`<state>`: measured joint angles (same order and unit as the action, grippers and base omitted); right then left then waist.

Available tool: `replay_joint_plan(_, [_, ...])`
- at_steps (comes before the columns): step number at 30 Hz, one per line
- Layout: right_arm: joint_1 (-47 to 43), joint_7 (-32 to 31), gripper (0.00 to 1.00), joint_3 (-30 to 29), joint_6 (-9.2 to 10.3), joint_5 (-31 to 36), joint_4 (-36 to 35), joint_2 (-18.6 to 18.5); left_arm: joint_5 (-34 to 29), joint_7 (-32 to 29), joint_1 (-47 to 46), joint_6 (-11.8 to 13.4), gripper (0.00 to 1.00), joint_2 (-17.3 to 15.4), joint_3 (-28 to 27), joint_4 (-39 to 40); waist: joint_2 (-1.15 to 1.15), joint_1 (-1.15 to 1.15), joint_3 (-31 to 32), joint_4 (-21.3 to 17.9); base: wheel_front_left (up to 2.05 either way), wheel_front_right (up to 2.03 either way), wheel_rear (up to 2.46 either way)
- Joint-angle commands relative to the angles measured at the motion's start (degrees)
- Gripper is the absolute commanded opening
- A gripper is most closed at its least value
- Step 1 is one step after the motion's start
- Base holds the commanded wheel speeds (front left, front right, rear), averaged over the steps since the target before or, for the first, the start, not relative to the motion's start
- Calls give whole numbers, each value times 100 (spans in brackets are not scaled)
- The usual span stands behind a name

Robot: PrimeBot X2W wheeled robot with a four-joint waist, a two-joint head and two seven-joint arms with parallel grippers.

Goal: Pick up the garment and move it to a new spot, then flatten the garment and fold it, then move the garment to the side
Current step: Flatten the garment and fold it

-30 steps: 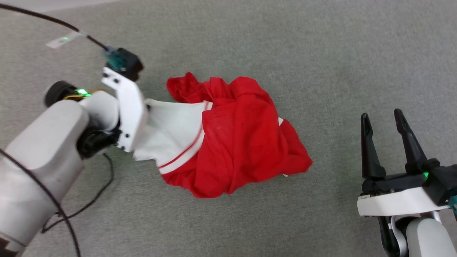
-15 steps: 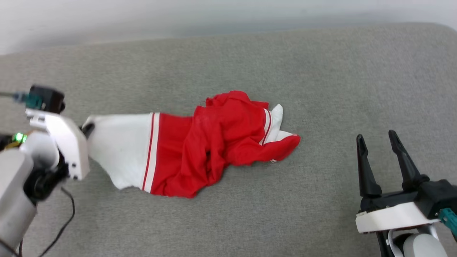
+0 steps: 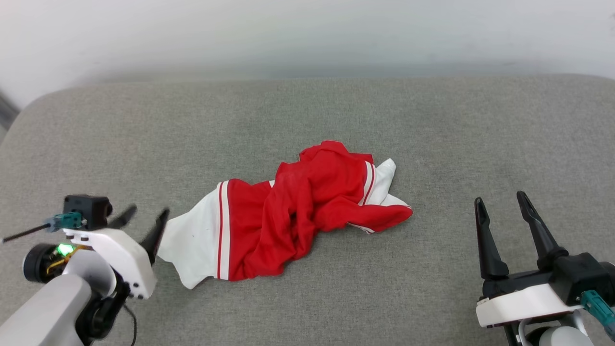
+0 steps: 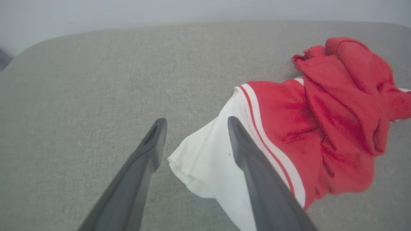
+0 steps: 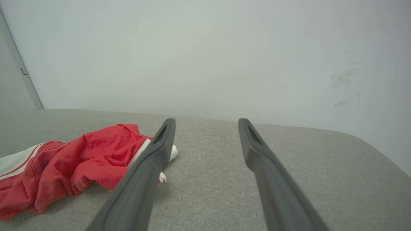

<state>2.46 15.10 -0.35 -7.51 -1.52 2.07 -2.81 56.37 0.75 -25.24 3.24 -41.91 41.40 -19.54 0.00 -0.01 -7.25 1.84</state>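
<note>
Garment lies bunched near the middle of the pad, a little toward its near edge, with one white sleeve pointing left. Left gripper has its fingers apart just beside that sleeve and holds nothing. Right gripper is spread too, well apart from the cloth. Flattening looks due: pinch single layers at opposite ends and pull outward, low and slow, without catching the red bulk.
</note>
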Motion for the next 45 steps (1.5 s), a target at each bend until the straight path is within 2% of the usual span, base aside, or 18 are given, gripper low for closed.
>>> replay_joint_plan(1, [-38, 9, 100, 6, 4, -12, 15, -13, -88, 252, -7, 62, 100, 58, -69, 66, 0, 1, 55, 22, 0, 0, 0])
replay_joint_plan(4, [-85, 9, 100, 13, 4, -11, 25, -13, -364, 1043, 102, 180, 100, 139, -189, 287, 0, 1, 152, 20, 0, 0, 0])
replay_joint_plan(6, [-120, 9, 100, 19, 4, -18, 26, -13, -565, 1310, 247, 259, 100, 206, -259, 476, 0, 1, 198, 9, 0, 0, 0])
replay_joint_plan(9, [-149, 9, 100, 22, 4, -31, 14, -13, -873, 1439, 537, 459, 100, 373, -507, 821, 0, 1, 245, -6, 0, 0, 0])
replay_joint_plan(13, [-214, 9, 100, 21, 4, -23, -6, -13, -1425, 1449, 1181, 616, 100, 890, -1228, 1523, 0, 1, 272, -29, 0, 0, 0])
replay_joint_plan(17, [-215, 9, 100, 23, 4, -15, -20, -13, -1896, 1444, 1714, 476, 100, 1313, -1704, 1953, 0, 1, 279, -96, 0, 0, 0])
replay_joint_plan(20, [-166, 9, 100, 37, 4, -19, -42, -14, -2131, 1444, 1887, 300, 100, 1463, -1847, 2032, 0, 1, 224, -180, 0, 0, 0])
replay_joint_plan(26, [-66, 9, 100, 13, 4, -51, -85, -13, -2310, 1340, 1468, -25, 100, 1408, -1769, 1931, 0, 1, -41, -382, 0, 0, 0])
replay_joint_plan(30, [31, 9, 100, 4, 4, -65, -131, -13, -2318, 786, 783, -325, 100, 1318, -1577, 1871, 0, 1, -310, -505, 0, 0, 0])
replay_joint_plan(35, [186, 9, 100, 19, 4, -91, -189, -14, -2028, -462, -465, -789, 100, 1308, -1275, 1577, 0, 1, -715, -678, 0, 0, 0])
replay_joint_plan(37, [270, 9, 100, 44, 4, -116, -210, -13, -1779, -1054, -995, -881, 100, 1346, -1226, 1334, 0, 1, -892, -782, 0, 0, 0])
replay_joint_plan(40, [375, 9, 100, 59, 4, -167, -237, -14, -1758, -2046, -1815, -981, 100, 1194, -895, 962, 0, 1, -1155, -963, 0, 0, 0])
replay_joint_plan(45, [481, 9, 100, 59, 4, -275, -239, -12, -1053, -3701, -2806, -1054, 100, 1189, -558, 382, 0, 1, -1528, -1221, 0, 0, 0])
